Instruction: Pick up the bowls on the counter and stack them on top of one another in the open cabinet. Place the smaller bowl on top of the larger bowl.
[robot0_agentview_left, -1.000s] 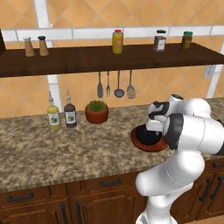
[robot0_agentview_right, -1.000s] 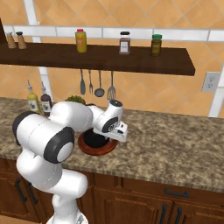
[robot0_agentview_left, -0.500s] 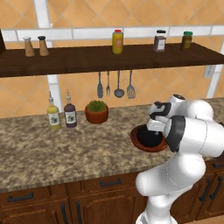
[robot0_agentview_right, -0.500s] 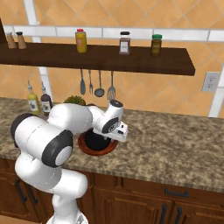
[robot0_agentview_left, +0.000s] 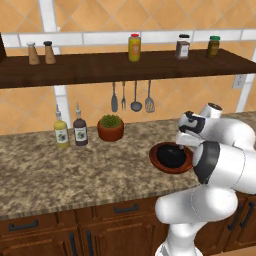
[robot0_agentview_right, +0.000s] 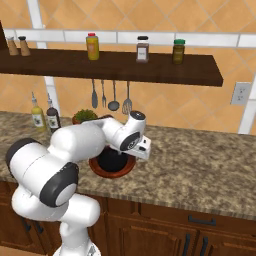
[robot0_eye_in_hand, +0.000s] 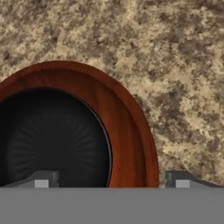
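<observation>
Larger bowl: wide shallow reddish-brown wooden bowl (robot0_agentview_left: 161, 161) sitting on the speckled brown-and-tan granite counter (robot0_agentview_left: 60, 175), near its front edge, right of the terracotta pot with a green plant (robot0_agentview_left: 110, 128).
Smaller bowl: small glossy black round bowl (robot0_agentview_left: 173, 156) nesting inside the reddish-brown bowl, not on the shelf.
Gripper: two-finger gripper (robot0_eye_in_hand: 112, 179) hanging just above the bowls, one dark fingertip showing over the black bowl's hollow, the other past the brown rim (robot0_eye_in_hand: 131, 118) over bare granite; standing apart and straddling that rim, gripping nothing visible.
Hand view: showing the black bowl's ribbed inner wall (robot0_eye_in_hand: 52, 140) and the fingertip spacing, both hidden in the base views.
Left base view: showing both bowls beside the white wrist, fingers hidden behind it.
Right base view: showing the brown rim (robot0_agentview_right: 107, 173) under the white forearm.
Shelf: long dark brown wooden wall shelf (robot0_agentview_left: 100, 67) hanging above the counter, carrying a yellow jar (robot0_agentview_left: 134, 48) and other small jars.
Below shelf: four metal utensils (robot0_agentview_left: 131, 97) hanging behind the plant pot; two bottles (robot0_agentview_left: 70, 131) standing left of it.
</observation>
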